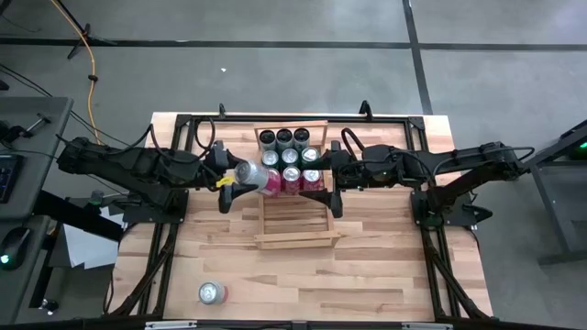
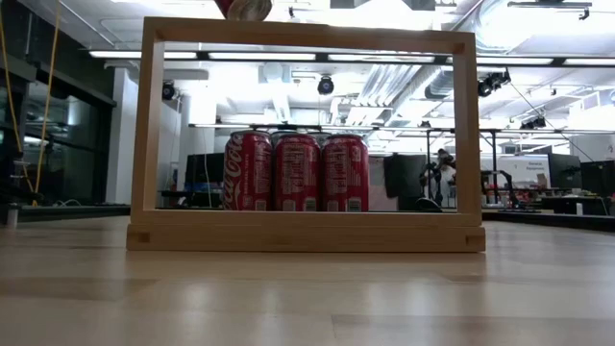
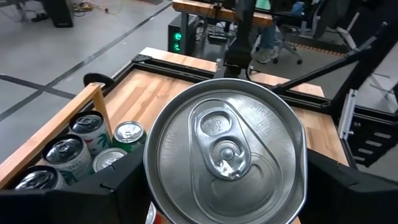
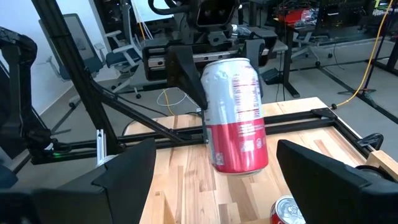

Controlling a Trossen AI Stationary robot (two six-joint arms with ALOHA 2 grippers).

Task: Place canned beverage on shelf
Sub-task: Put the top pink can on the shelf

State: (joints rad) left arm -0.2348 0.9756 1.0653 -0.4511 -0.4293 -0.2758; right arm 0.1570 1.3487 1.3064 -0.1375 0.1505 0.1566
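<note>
Left gripper point(image 1: 240, 179) clamps silver-and-red can point(image 1: 254, 176) between its fingers, can lifted off table, tilted, beside shelf point(image 1: 292, 240) left rail. Right gripper point(image 1: 332, 186) fingers spread wide, nothing between them, at shelf's right rail. Nine cans stand in shelf ahead of fingers: dark-topped row, green row point(image 1: 285, 138), red row point(image 1: 301, 177). Spare can point(image 1: 212, 292) well apart on table point(image 1: 385, 275).
</note>
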